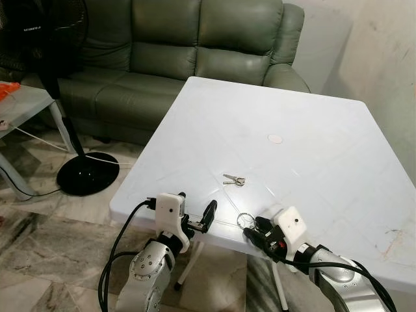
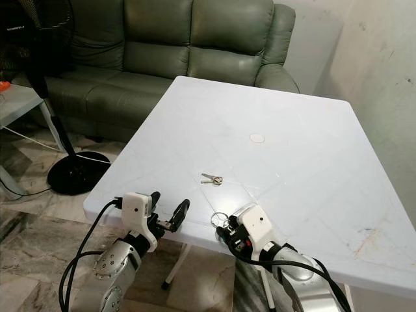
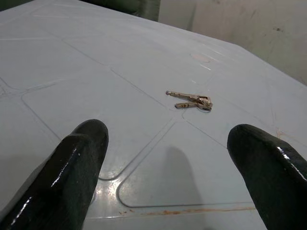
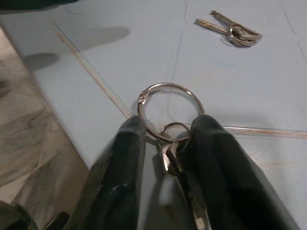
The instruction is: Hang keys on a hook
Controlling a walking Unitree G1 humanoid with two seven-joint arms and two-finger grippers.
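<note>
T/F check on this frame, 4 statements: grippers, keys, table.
1. The right gripper is partly open around the keys on the ring. True.
2. The left gripper holds the loose keys. False: its fingers are open, and those keys lie on the white table.
3. The loose keys lie on the sofa. False: they are on the table.
4. A black fan base stands on the floor to the robot's left of the table. True.

Silver arms, white wrist housings, black cables
</note>
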